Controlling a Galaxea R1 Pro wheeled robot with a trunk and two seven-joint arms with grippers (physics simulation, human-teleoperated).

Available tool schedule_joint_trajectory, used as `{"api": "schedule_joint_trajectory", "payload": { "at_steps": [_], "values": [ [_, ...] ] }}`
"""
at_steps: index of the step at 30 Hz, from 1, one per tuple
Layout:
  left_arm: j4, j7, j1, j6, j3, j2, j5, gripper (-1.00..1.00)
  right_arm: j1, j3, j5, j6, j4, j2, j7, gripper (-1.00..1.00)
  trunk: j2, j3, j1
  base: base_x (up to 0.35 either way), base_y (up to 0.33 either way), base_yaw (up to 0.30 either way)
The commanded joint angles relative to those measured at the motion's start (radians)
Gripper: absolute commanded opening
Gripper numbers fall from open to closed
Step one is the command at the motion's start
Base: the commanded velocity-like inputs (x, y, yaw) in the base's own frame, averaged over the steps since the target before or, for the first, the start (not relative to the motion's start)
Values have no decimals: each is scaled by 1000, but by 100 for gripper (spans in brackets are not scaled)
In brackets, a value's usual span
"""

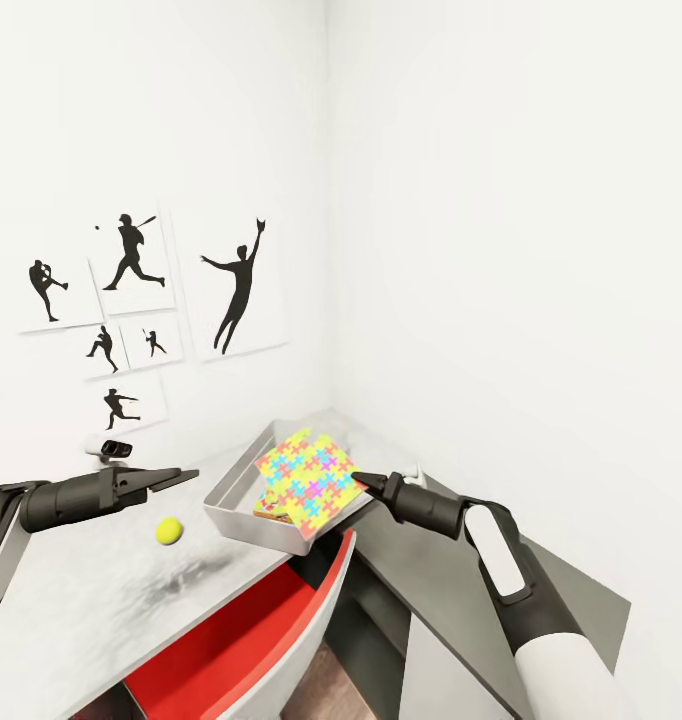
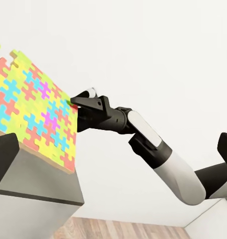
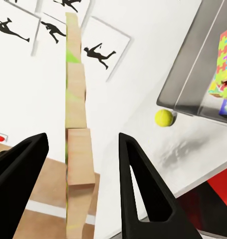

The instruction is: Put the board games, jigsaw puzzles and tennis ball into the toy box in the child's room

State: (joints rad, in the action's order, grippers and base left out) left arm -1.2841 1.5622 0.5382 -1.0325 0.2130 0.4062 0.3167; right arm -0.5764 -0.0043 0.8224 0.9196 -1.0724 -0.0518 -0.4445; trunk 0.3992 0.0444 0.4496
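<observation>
Your right gripper [image 1: 359, 479] pinches the thin multicoloured jigsaw puzzle [image 1: 311, 474] edge-on, tilted over the shallow light-grey toy box [image 1: 243, 517] for dropping; left gripper [image 1: 186, 474]: finger state unclear.

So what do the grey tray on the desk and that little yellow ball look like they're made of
The shallow light-grey tray looks like moulded plastic or painted metal: smooth matte walls, sloped sides, rounded corners; which one, the render leaves open. The small yellow-green ball looks like a felt-covered tennis ball, dull and without gloss, with a curved seam faintly visible.
</observation>
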Motion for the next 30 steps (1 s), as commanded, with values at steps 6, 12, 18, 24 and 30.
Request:
{"api": "schedule_joint_trajectory", "payload": {
  "at_steps": [6,12,18,24,30],
  "values": [
    [0,4,0,-11,0,0,1,100,0,-2,-2,2,-3,0,-5,-100,1,0,0,0,91,0],
    [0,4,0,-11,-1,0,-1,100,0,-3,-2,2,-3,0,-5,-100,1,0,0,0,20,0],
    [0,4,0,-11,-1,0,0,100,0,-3,-2,4,-2,0,-4,-100,1,0,0,0,1,0],
    [0,4,0,-11,-1,0,0,100,0,-3,-2,4,-1,0,-4,-100,1,0,0,0,0,0],
    [0,4,0,-11,-1,0,0,100,0,-3,-4,1,0,1,-4,-100,1,0,0,0,3,0]
  ]
}}
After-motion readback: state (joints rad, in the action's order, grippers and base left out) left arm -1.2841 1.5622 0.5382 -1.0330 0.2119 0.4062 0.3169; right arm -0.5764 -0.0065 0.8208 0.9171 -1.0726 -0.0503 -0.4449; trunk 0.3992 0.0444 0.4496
